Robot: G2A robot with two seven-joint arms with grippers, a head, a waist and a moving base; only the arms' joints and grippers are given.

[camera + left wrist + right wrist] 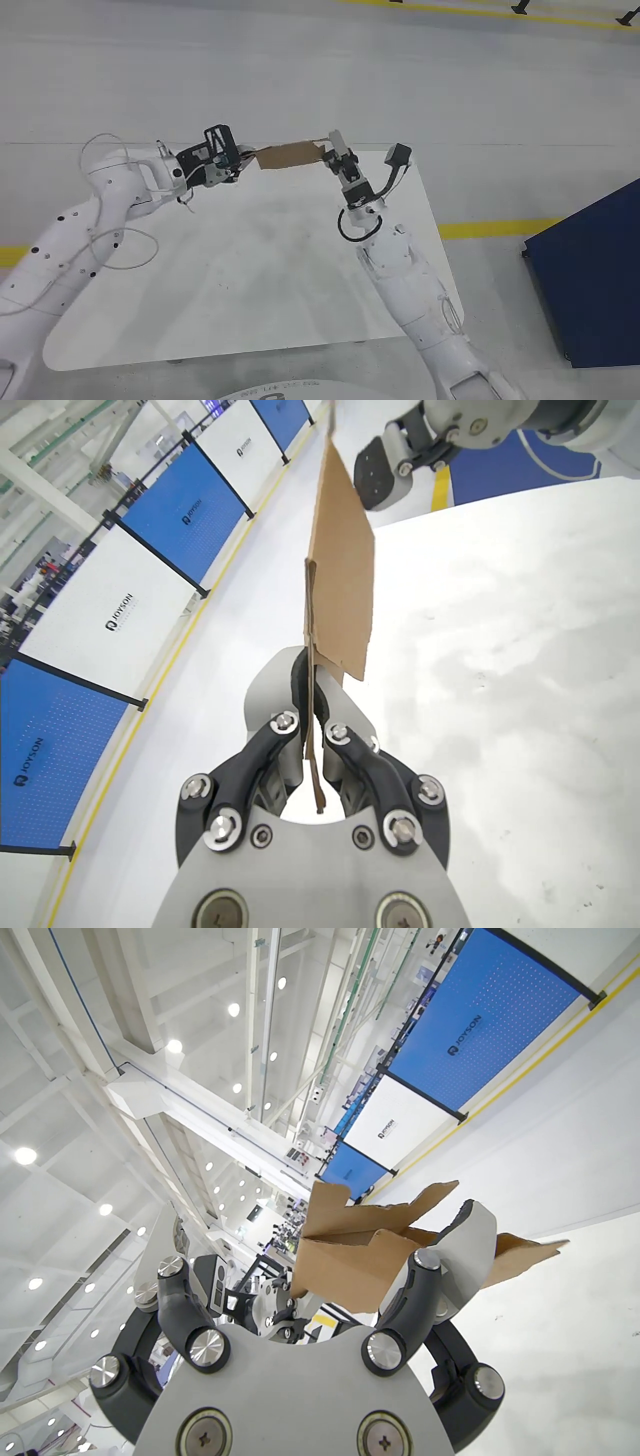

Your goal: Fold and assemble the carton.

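A flat brown carton (288, 154) hangs in the air over the far edge of the white table (250, 280), stretched between both grippers. My left gripper (228, 162) is shut on its left end; in the left wrist view the fingers (300, 672) pinch the folded edge and the carton (342, 600) runs away from them. My right gripper (337, 150) is at the other end, open. In its wrist view the carton (345, 1263) with loose flaps lies between the spread fingers, close against one finger (470, 1248). That gripper's pad (382, 480) sits beside the carton's far end.
A dark blue panel (600, 280) stands on the floor right of the table. A yellow floor line (500, 228) runs past it. Blue and white barrier panels (180, 515) line the floor beyond the table's far side.
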